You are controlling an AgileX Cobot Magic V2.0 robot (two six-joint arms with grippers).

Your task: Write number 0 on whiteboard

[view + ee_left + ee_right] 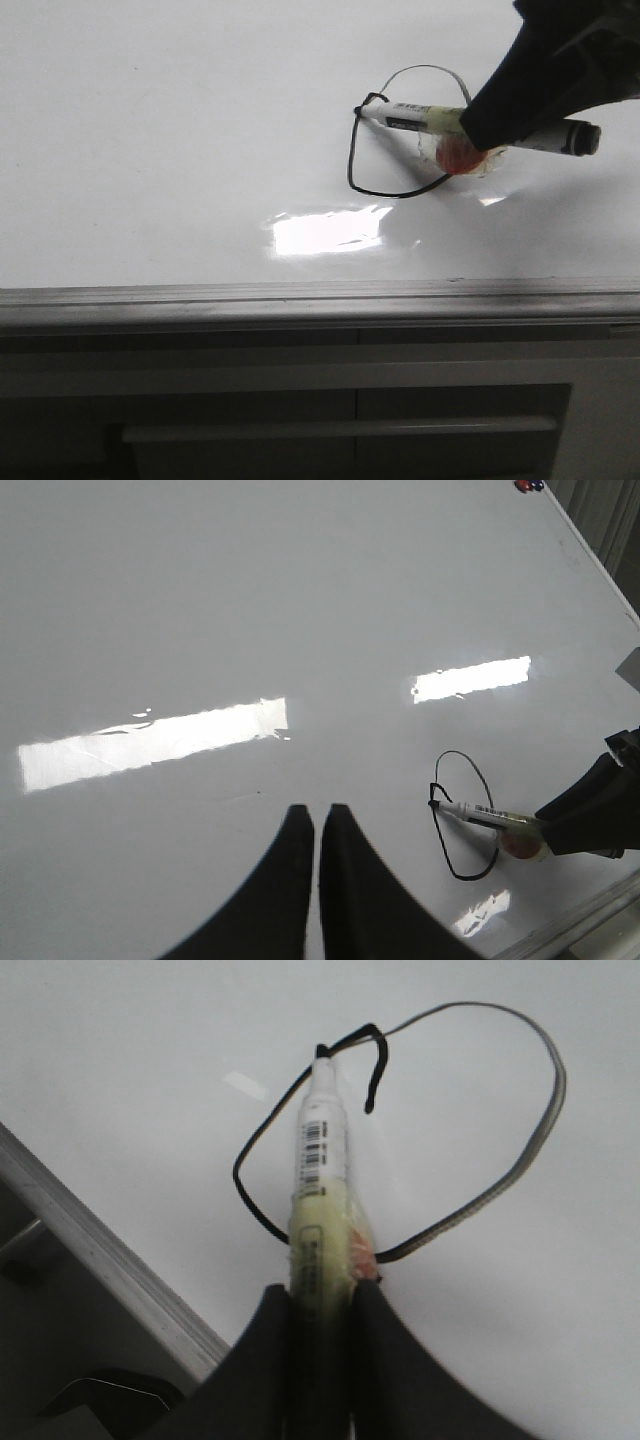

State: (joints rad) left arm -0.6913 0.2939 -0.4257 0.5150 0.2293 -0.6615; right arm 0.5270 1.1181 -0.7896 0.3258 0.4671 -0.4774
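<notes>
— While my right gripper (322, 1305) pinches the marker (320, 1190) between its two dark fingers, where does the tip sit?

— On the whiteboard (150, 130), at the upper left of the number 0 (352, 150), right where the small hook of the loop curls. In my right wrist view the white nib end touches the black line there, and the barrel lies across the inside of the oval.

— How does the loop look?

— Closed all the way round, as far as I can see. The left and lower part is dark and thick; the far arc is paler and thinner. In the front view part of the right side is hidden behind my right arm and a reddish blob (458, 155) fixed to the marker.

— And my left gripper (316, 820)?

— Its fingers are pressed together, almost touching, holding nothing. It hangs over bare board, well apart from the oval, which lies near the board's grey edge strip (300, 295).

— Anything else on the board?

— Two bright rectangular glares (150, 742), and small dark spots (528, 485) at a far corner, too small to identify.
</notes>
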